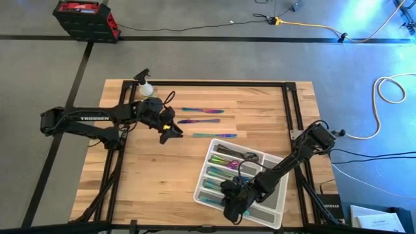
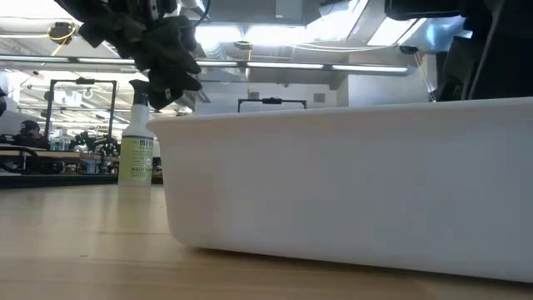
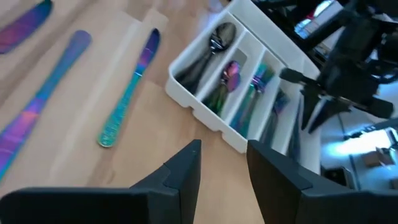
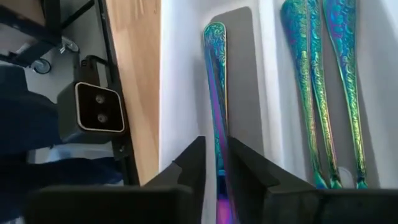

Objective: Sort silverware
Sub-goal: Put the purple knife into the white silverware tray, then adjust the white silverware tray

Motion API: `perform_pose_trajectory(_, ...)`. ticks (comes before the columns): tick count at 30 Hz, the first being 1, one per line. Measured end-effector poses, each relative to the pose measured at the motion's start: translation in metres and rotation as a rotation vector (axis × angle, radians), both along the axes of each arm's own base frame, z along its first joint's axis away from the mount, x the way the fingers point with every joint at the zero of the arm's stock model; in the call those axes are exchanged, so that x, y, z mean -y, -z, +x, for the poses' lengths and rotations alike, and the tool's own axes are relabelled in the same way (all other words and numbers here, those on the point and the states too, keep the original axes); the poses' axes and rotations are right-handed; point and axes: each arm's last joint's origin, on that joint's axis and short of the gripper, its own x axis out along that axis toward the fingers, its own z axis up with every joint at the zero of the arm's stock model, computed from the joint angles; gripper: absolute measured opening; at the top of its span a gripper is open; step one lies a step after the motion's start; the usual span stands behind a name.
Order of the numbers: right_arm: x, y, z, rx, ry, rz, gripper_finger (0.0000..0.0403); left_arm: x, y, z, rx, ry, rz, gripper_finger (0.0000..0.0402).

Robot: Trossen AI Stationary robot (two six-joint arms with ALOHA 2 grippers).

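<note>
Right wrist view: right gripper (image 4: 214, 163) has its fingers either side of a slim, stiff, slippery knife (image 4: 216, 93) in the tray (image 4: 177, 81). At ten o'clock on the table, left gripper (image 3: 222, 163) hangs spread, empty.

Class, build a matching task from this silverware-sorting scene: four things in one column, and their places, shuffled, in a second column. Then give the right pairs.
Things
1. spray bottle
2. three loose iridescent pieces
3. right gripper
4. left gripper

Places
A. over the white tray, fingers either side of an iridescent piece
B. flat on the bare wood beside the tray
C. above the table, holding nothing
D. upright near the table's far edge

Pairs: 1-D, 2-B, 3-A, 4-C
</note>
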Motion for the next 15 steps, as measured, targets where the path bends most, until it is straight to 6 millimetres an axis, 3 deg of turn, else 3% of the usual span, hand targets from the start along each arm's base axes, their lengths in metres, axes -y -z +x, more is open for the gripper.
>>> perform_pose_trajectory(7, 0.010, -0.009, 0.003, 0.003, 0.018, -0.005, 0.0111, -0.001, -0.005, 0.004, 0.053, -0.079, 0.017, 0.0115)
perform_pose_trajectory(15, 0.027, -0.081, -0.027, -0.250, 0.093, -0.238, 0.0122, 0.017, -0.009, 0.010, 0.090, -0.076, 0.081, 0.0115)
